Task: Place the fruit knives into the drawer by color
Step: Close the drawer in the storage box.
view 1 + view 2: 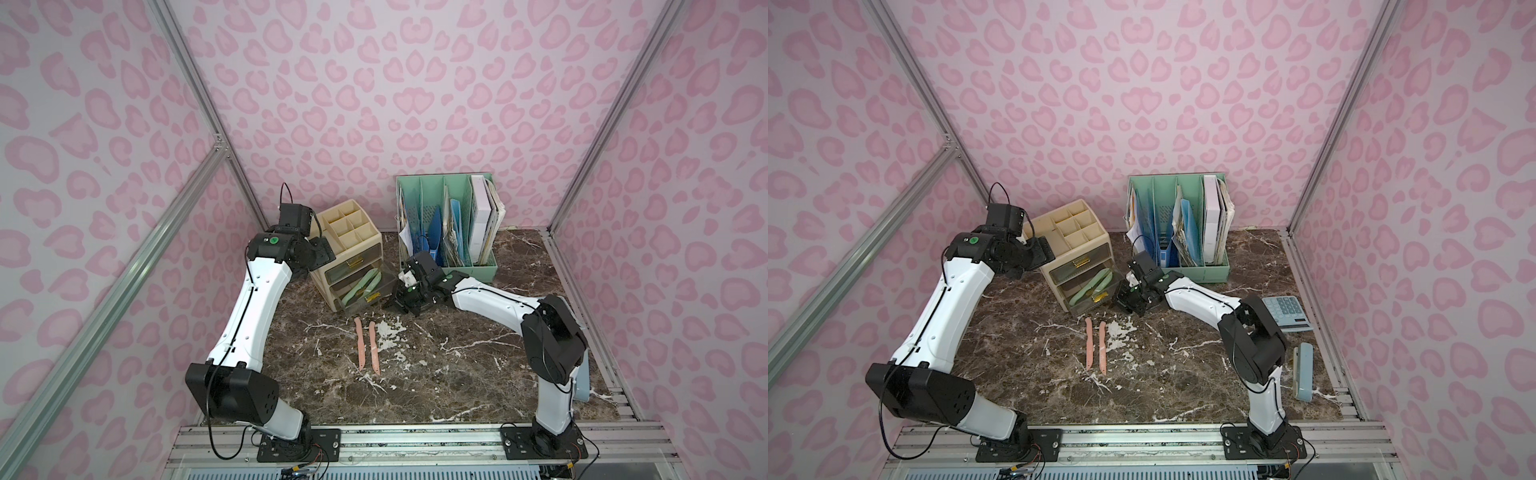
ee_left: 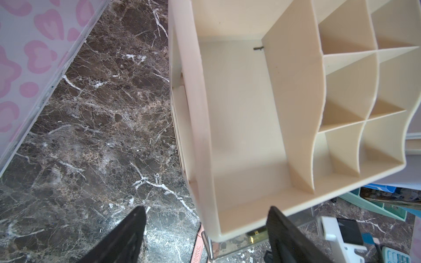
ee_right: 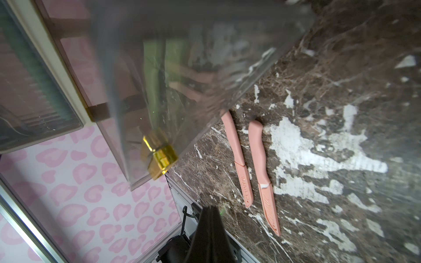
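Observation:
Two salmon pink fruit knives [image 1: 360,343] [image 1: 374,347] lie side by side on the marble table, also in the right wrist view [image 3: 238,157] [image 3: 264,173]. Two sage green knives [image 1: 365,280] [image 1: 1084,293] rest in the pulled-out clear bottom drawer [image 1: 376,301] of the beige organiser [image 1: 353,232]. My right gripper [image 3: 210,210] is shut and empty, just beside that drawer's front right corner [image 1: 401,305]. My left gripper [image 2: 206,218] is open, its fingers straddling the organiser's near left corner [image 1: 321,251] without closing on it.
A green file holder [image 1: 449,224] full of papers stands at the back right. A calculator [image 1: 1287,313] and a pale blue stapler [image 1: 1304,372] lie at the right edge behind the right arm. Patterned walls close in on three sides.

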Tool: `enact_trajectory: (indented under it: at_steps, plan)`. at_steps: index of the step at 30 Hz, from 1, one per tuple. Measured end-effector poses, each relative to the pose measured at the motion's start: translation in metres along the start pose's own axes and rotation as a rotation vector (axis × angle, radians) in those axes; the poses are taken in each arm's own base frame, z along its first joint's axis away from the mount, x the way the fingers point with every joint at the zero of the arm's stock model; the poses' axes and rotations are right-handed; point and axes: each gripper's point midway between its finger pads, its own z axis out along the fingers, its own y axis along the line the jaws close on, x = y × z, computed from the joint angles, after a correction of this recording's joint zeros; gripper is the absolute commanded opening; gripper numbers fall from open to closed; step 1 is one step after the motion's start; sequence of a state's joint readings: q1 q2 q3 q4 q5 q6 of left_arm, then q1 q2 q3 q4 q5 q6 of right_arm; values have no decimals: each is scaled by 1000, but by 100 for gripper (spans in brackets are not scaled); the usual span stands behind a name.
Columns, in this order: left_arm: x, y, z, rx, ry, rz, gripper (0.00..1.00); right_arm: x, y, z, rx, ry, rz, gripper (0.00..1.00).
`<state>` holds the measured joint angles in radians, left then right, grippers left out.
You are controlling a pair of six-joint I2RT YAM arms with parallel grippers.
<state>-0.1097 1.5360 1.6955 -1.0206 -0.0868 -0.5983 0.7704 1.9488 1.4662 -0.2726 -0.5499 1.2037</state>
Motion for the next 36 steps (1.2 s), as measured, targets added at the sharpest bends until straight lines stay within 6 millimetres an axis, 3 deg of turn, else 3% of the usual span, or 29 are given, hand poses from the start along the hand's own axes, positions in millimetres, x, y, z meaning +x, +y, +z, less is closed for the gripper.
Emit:
enact_trajectory:
  at_steps: [16,36]
  plan:
    - [2,2,14,-18,27,5,85,-16,26,8,-40,-7,-52,0]
    - [0,-1,22,-9,32,15,85,-38,46,28,-54,-12,-75,0]
